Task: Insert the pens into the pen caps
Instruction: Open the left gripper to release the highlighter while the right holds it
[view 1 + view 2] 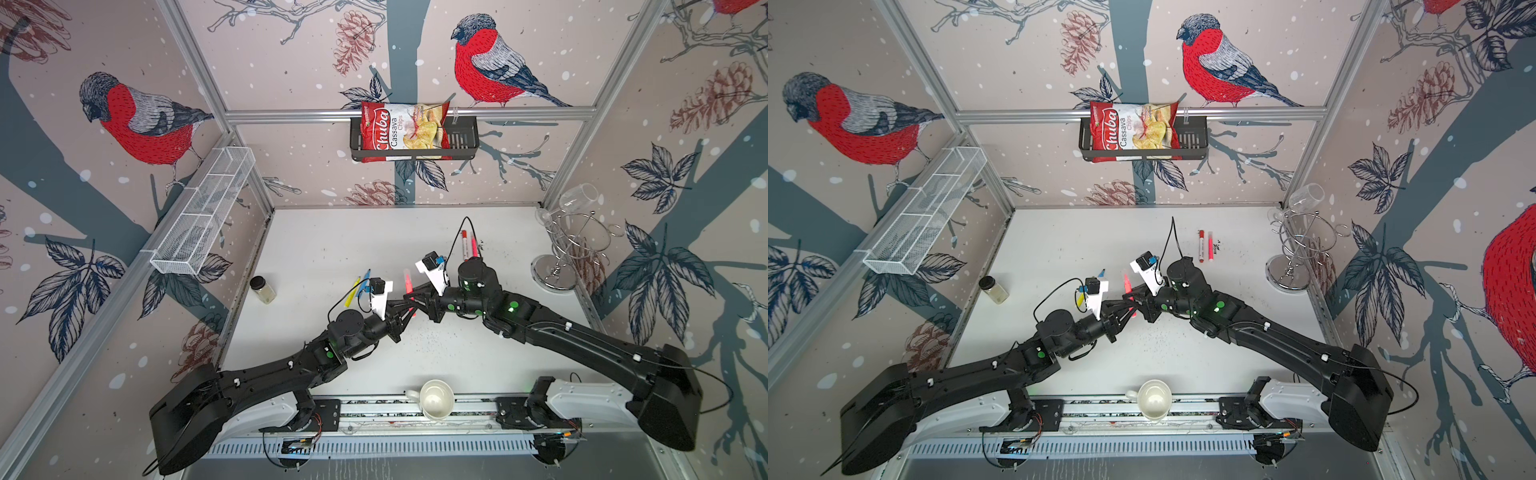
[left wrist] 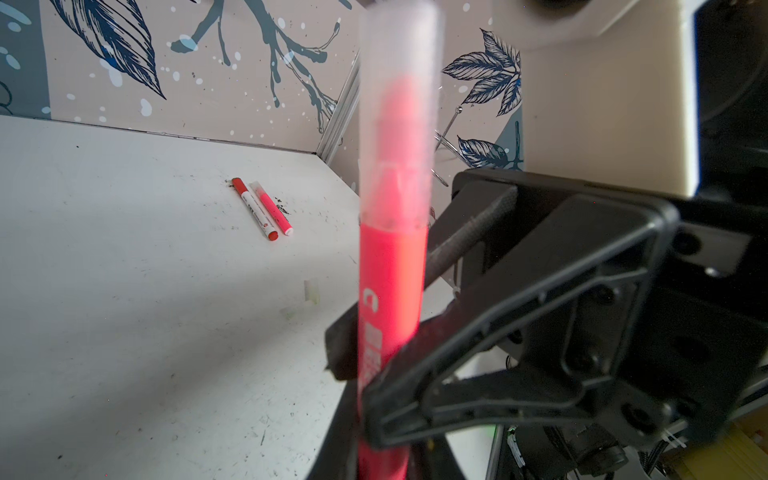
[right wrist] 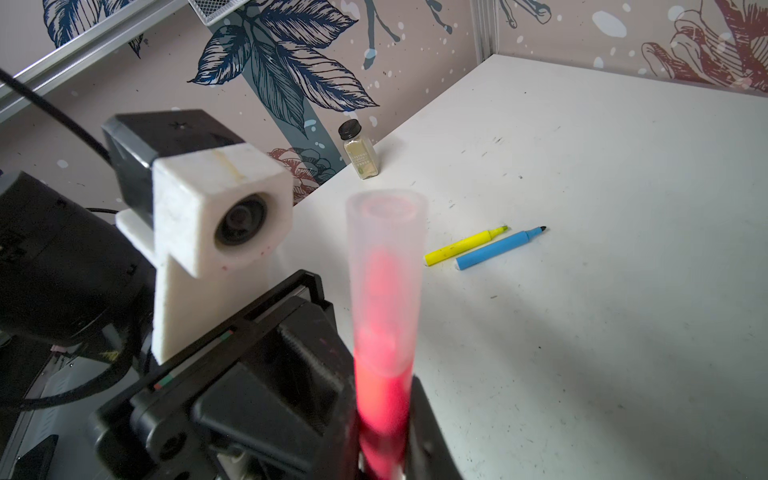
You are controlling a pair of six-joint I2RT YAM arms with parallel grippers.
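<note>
The slim pink-red plastic pen (image 1: 409,291) stands nearly upright above the middle of the white counter (image 1: 316,249). Its tip sits inside a translucent whitish tube cap (image 2: 399,104) that looks pushed down to the barrel's shoulder. The left end effector (image 1: 406,308) is clenched on the lower barrel. The right end effector (image 1: 415,294) is clenched on the same barrel just beside it, nearer the cap.

I judge the pen light and stiff, with a smooth barrel apt to slide or twist between the pads. The best hold is mid-barrel, square across, leaving the cap free. The thin cap would likely flex or pop off if squeezed.

An uncapped yellow pen (image 3: 463,246) and an uncapped blue pen (image 3: 494,250) lie side by side on the left arm's side. A red-capped white marker (image 2: 254,208) and a capped pink highlighter (image 2: 274,212) lie together toward the back.
</note>
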